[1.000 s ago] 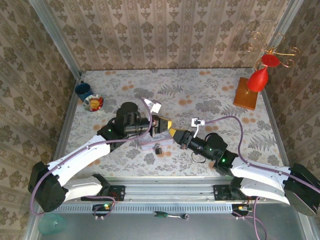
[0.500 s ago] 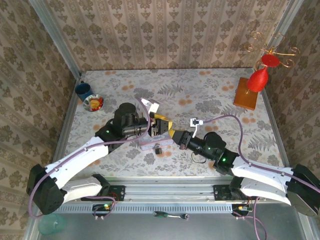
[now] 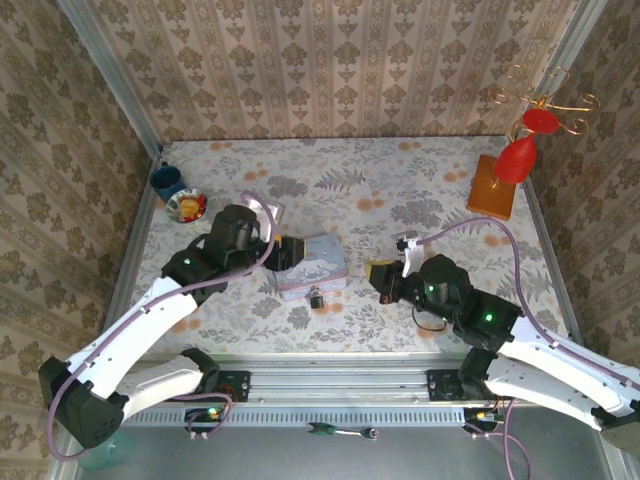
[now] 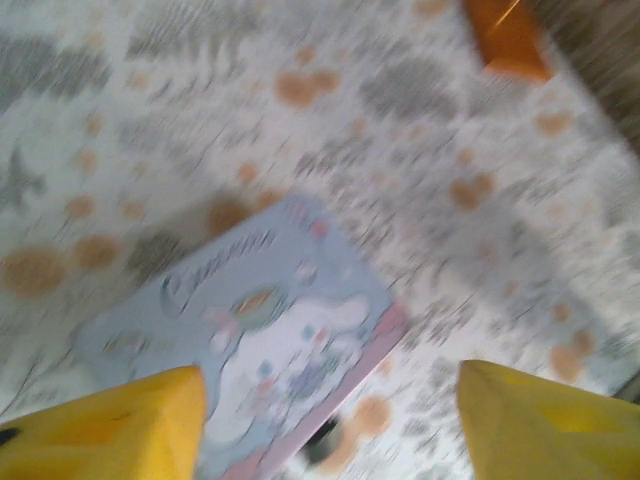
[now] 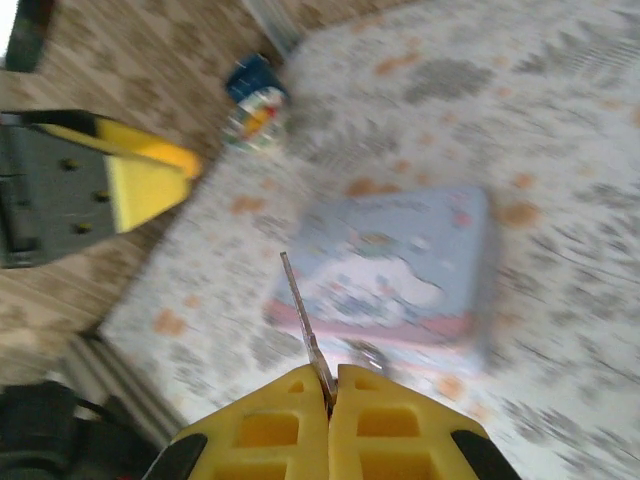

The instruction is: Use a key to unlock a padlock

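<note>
Thin metal key (image 5: 303, 322) ready, tiny dark padlock (image 3: 316, 297) waiting.
Key pinched by right gripper (image 5: 331, 385); left gripper (image 4: 330, 400) gapes empty; next, likely: keyhole alignment.

Top view is brightly and evenly lit from above; the desk (image 3: 420, 190) is rendered sharp, with soft shadows cast under the arms. Left wrist view is heavily motion-blurred: the tin (image 4: 260, 330) and desk pattern are smeared. Right wrist view is also blurred; the right pincer (image 5: 330, 385) and pinched key (image 5: 303, 320) are rendered sharper.
</note>
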Robot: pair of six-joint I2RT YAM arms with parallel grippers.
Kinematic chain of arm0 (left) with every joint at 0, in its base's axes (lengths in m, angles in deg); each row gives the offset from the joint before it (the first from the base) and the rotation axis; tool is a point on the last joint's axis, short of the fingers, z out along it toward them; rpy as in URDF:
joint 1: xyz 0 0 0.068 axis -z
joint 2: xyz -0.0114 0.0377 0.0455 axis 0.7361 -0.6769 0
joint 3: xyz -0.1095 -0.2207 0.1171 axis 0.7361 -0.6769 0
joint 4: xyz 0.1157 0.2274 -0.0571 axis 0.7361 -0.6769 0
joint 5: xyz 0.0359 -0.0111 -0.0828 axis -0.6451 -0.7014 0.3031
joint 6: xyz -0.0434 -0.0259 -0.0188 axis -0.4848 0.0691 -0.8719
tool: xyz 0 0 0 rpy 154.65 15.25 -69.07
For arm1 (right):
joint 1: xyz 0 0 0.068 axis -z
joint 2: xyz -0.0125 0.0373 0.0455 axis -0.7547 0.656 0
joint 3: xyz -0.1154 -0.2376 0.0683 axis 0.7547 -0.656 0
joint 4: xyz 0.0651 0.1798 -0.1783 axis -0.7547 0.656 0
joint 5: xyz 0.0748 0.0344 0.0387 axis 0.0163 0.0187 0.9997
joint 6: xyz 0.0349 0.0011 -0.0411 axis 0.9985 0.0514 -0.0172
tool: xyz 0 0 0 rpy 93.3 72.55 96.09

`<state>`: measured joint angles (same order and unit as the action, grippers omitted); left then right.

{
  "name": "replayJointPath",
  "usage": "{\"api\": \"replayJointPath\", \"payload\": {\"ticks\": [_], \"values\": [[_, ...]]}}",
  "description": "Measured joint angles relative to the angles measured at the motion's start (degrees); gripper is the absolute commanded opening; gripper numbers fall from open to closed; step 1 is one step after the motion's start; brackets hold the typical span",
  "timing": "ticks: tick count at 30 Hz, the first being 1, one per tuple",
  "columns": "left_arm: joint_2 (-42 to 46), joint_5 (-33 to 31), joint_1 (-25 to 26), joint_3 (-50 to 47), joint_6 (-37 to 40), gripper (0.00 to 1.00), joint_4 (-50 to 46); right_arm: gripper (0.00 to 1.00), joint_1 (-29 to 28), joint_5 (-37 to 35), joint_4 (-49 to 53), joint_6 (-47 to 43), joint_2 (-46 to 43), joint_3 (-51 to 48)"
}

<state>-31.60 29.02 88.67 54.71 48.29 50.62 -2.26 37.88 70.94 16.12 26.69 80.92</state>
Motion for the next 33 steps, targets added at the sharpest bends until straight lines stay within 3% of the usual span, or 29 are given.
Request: {"api": "replayJointPath", "payload": {"ticks": [5,13,22,33], "values": [[0.3,-5.2,5.5,-4.2,-1.4,0.75,-6.5,0.00,0.8,-3.7,9.2,-3.5,-2.3,-0.3],[-3.8,-8.3,9.0,-10.6,-6.3,0.81,-9.2,0.00,4.2,-2.1,10.5,-4.8,-6.1,-5.7],[-12.5,-12.3,10.1,-11.6,-8.0,0.80,-4.0,0.00,4.4,1.9,10.8,-5.7,-11.8,-11.6],[-20.3,-13.2,8.5,-13.6,-11.6,0.72,6.0,0.00,4.4,8.2,9.4,-9.4,-15.3,-14.4]]}}
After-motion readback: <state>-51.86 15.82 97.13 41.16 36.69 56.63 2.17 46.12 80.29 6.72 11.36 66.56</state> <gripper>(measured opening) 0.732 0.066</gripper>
